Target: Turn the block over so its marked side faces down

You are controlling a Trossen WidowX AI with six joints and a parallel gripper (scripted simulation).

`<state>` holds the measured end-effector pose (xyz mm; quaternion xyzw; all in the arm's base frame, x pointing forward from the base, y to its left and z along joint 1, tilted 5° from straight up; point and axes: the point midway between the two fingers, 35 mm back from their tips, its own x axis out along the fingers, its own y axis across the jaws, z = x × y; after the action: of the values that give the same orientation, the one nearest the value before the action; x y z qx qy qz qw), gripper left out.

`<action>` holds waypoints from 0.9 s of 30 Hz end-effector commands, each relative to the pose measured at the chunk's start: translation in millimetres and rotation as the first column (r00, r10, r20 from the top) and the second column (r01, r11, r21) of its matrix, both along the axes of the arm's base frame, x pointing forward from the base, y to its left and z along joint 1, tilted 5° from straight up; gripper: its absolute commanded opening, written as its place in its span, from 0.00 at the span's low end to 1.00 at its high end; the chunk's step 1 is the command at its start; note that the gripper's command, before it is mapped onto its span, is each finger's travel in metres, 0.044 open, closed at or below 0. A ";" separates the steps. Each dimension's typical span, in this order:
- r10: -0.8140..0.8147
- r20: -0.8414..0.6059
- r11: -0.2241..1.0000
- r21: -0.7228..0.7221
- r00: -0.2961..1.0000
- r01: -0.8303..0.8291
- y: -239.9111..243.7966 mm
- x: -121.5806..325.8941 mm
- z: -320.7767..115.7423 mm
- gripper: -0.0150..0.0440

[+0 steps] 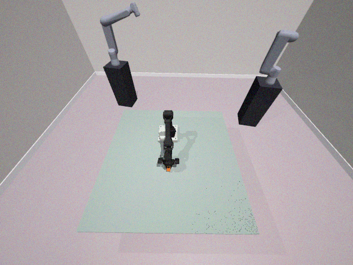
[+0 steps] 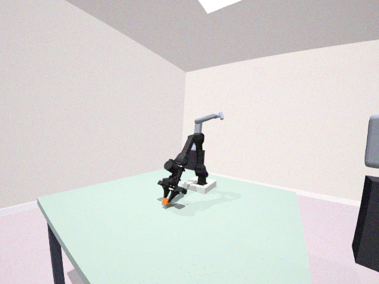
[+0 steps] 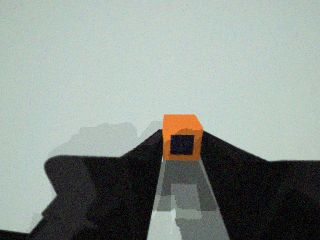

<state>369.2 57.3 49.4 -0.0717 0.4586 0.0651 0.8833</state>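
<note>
1. Block (image 1: 168,169) (image 2: 165,201) (image 3: 182,123), small and orange, sits between the fingers of the gripper (image 1: 168,167) (image 2: 166,200) (image 3: 180,134); they are clamped on it from two opposite sides.
2. Dark square (image 3: 182,145) shows on the block's face turned toward the wrist camera; an orange border surrounds it; this marked side is therefore not facing straight down.
3. The block is low over the pale green table (image 1: 159,205) (image 2: 214,238) (image 3: 75,60), out in front of the arm's base; in the exterior view it looks tilted; whether any edge touches the table, I cannot tell.
4. Black arm (image 1: 168,128) (image 2: 186,149) rises from a white base plate (image 1: 161,128) (image 2: 211,185), bends at a high elbow and slopes down to the gripper; the gripper slants, its fingertips pointing down and away from the base.
5. Shadows of the arm fall across the table, beside the base plate and near the block.
6. Two grey arms (image 1: 110,37) (image 2: 209,117) stand beyond the table on black pedestals (image 1: 121,85) (image 2: 368,220), both well apart from the block.
</note>
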 end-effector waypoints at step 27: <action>0.018 0.411 0.996 0.071 0.912 -0.052 -0.7 4.2 -32.1 0.25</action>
<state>381.2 57.5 23.1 -0.0555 0.2749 0.0783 0.9567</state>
